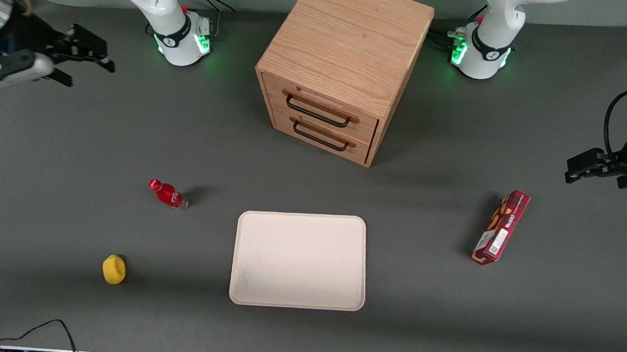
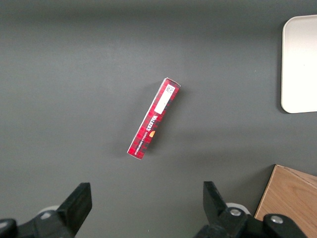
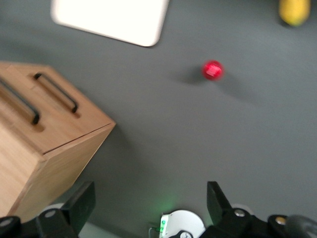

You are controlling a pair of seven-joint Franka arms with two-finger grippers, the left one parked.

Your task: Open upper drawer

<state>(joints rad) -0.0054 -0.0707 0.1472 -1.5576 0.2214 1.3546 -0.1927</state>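
The oak cabinet (image 1: 351, 29) stands at the middle of the table, far from the front camera. Its upper drawer (image 1: 321, 103) is closed, its black bar handle (image 1: 318, 112) above the matching lower drawer (image 1: 324, 141). My right gripper (image 1: 88, 50) hangs open and empty in the air, well off toward the working arm's end of the table, level with the cabinet. In the right wrist view the open gripper (image 3: 148, 198) is apart from the cabinet (image 3: 54, 163), and the upper drawer's handle (image 3: 21, 103) shows beside the lower one (image 3: 57, 91).
A white tray (image 1: 299, 260) lies nearer the front camera than the cabinet. A red bottle (image 1: 167, 194) and a yellow fruit (image 1: 114, 269) lie toward the working arm's end. A red box (image 1: 501, 226) lies toward the parked arm's end.
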